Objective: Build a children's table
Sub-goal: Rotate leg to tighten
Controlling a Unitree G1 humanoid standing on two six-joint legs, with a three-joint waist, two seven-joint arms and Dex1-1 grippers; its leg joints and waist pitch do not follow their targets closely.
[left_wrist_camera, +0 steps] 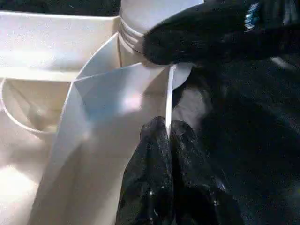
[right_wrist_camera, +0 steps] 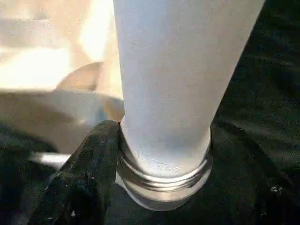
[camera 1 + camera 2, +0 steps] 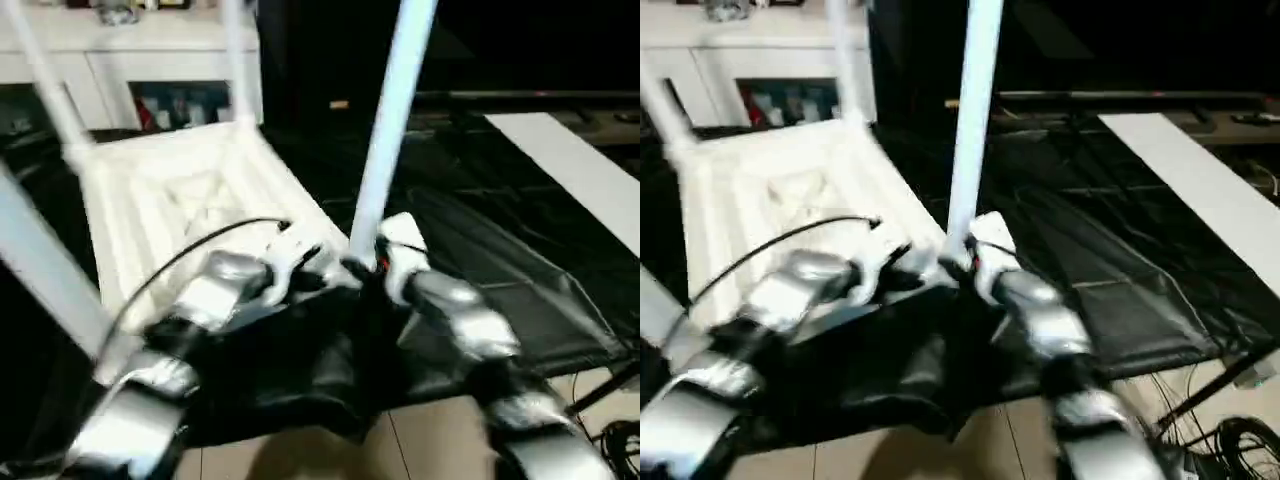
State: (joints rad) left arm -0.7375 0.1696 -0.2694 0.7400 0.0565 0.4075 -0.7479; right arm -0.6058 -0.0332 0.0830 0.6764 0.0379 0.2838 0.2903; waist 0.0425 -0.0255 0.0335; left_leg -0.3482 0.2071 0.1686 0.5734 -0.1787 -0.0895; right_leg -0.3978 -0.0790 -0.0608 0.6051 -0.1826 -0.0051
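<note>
From the head view I judge the last leg (image 3: 385, 150) is going into the near corner of the upturned children's table (image 3: 180, 200) on the black-sheeted tabletop (image 3: 500, 260); next it needs twisting home. Three legs already stand. In the left wrist view my left claw (image 1: 166, 133) is pinched closed on the thin corner rim (image 1: 168, 93). In the right wrist view my right claw (image 2: 161, 154) grips the leg just above its threaded end.

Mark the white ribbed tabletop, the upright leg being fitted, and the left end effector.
white ribbed plastic tabletop (image 3: 190, 200): left eye view, underside.
upright white tube leg (image 3: 390, 120): left eye view, shaft.
left end effector (image 1: 168, 129): left wrist view, fingertips.
</note>
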